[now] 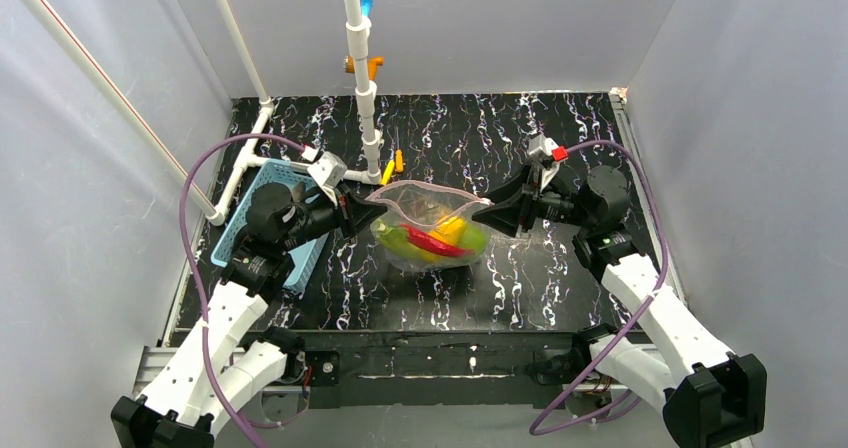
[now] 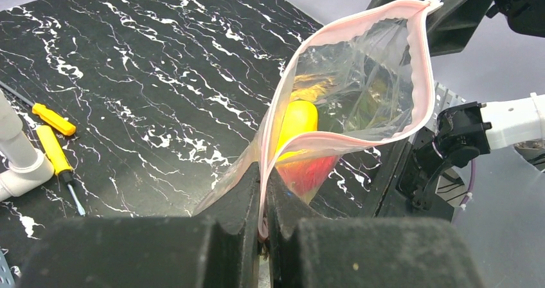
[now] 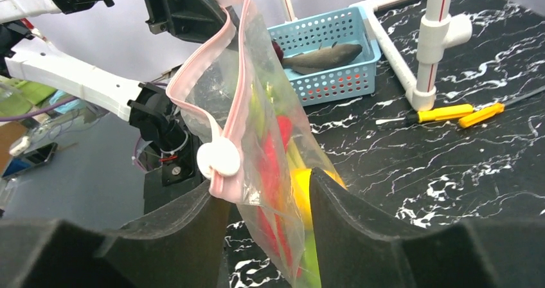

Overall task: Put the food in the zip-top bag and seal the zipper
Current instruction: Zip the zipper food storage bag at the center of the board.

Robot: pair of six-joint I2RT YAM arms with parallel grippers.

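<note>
Left hand [image 2: 263, 180] clenched on the one zip-top bag [image 2: 360, 76] — right hand [image 3: 260, 186] released around it — two screwdrivers [image 3: 437, 114] beyond.

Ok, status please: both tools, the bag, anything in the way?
Left tool shut on zip-top bag corner. Right tool open, astride other end. Zipper unsealed, food inside. Grey fish in basket.

Black white-veined tabletop [image 1: 600, 133] enclosed by plain grey walls [image 1: 500, 28] behind, left and right of a white pipe post [image 1: 362, 68] standing near its rear edge.
</note>
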